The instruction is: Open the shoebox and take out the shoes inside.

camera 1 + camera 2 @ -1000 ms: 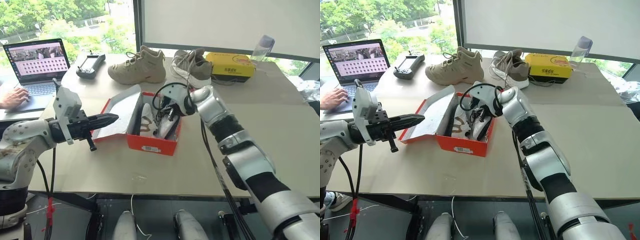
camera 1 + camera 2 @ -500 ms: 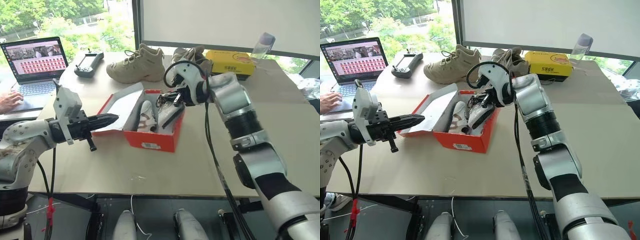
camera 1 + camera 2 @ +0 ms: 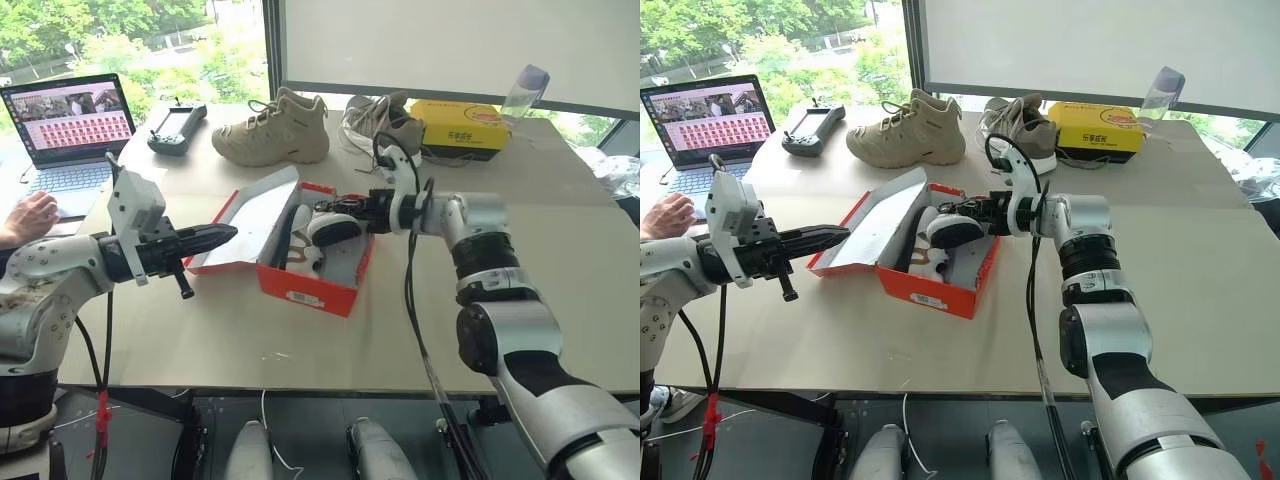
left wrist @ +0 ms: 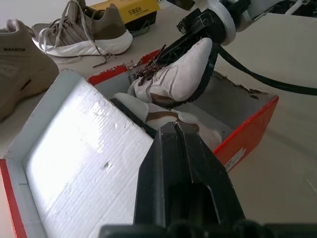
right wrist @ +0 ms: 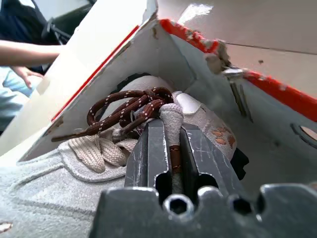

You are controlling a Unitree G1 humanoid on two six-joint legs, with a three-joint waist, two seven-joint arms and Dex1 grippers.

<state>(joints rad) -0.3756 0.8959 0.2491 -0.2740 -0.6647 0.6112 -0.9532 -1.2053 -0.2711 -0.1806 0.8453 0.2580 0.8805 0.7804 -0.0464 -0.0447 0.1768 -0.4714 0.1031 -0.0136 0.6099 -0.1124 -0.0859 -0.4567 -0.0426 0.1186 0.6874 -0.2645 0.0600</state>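
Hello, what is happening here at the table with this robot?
The red shoebox lies open on the table. The right gripper has its jaws shut on the tongue of one white shoe and holds it raised above the box. The second shoe remains inside. The left gripper, shut, hovers by the opened lid.

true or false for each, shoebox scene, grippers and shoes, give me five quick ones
1. The shoebox lid is open. True.
2. The right gripper holds one white shoe above the box. True.
3. The left gripper grips the other shoe. False: it is shut on nothing, beside the lid.
4. Both white shoes lie on the table. False: one is in the box, one is held.
5. A tan boot stands behind the box. True.
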